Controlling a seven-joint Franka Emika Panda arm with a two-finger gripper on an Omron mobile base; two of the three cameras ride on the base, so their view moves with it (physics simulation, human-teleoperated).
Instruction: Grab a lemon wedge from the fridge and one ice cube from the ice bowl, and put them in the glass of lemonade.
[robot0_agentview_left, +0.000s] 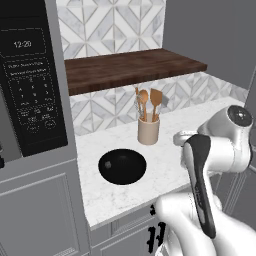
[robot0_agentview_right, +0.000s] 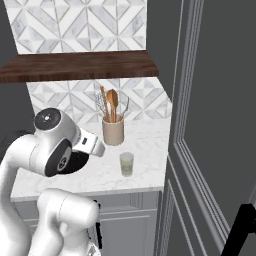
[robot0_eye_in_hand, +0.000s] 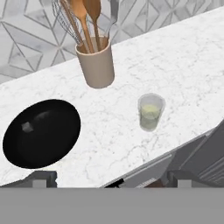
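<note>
You had the gripper (robot0_eye_in_hand: 109, 180) hanging above the front edge of the marble counter (robot0_eye_in_hand: 183, 65), its two dark fingertips (robot0_eye_in_hand: 41, 178) standing wide apart with nothing between them. The glass of lemonade (robot0_eye_in_hand: 151, 112) stood upright on the counter near that front edge, holding pale yellow-green liquid. Behind it and a little to the left stood a beige crock (robot0_eye_in_hand: 97, 64) holding wooden spoons and a whisk, apart from the glass. Further left lay a black bowl (robot0_eye_in_hand: 42, 133), with one small pale cube (robot0_eye_in_hand: 27, 127) showing inside it. In the right base view the glass (robot0_agentview_right: 126, 164) sat near the tall dark grey fridge (robot0_agentview_right: 215, 125), whose door appeared closed. In the left base view the bowl (robot0_agentview_left: 122, 166) lay left of the crock (robot0_agentview_left: 148, 131), with a black microwave (robot0_agentview_left: 30, 75) at far left.
</note>
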